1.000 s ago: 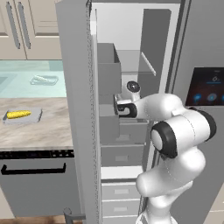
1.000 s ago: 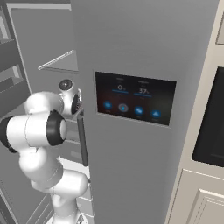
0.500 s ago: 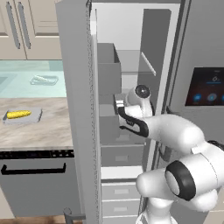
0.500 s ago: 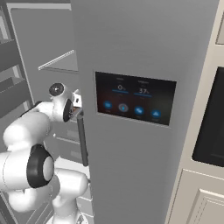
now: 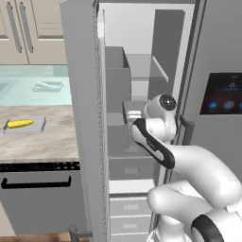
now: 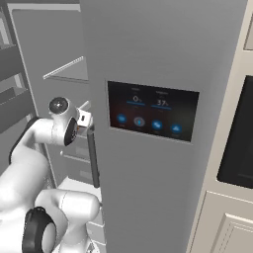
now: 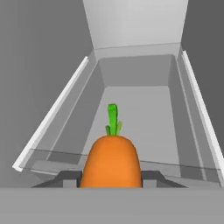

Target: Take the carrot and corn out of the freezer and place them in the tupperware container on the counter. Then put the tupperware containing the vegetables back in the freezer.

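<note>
Carrot [image 7: 111, 162] in claw [image 7: 111, 180], freezer [image 5: 142, 85]

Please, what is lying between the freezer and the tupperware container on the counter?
In the left base view, only bare counter lies between the freezer and the tupperware container, which holds the corn.

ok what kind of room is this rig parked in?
A home kitchen, rendered. The arm reaches into the open freezer of a grey side-by-side fridge with a touch panel on its other door. Beside it runs a marbled counter over a dark dishwasher front, with beige panelled cabinets above.
</note>
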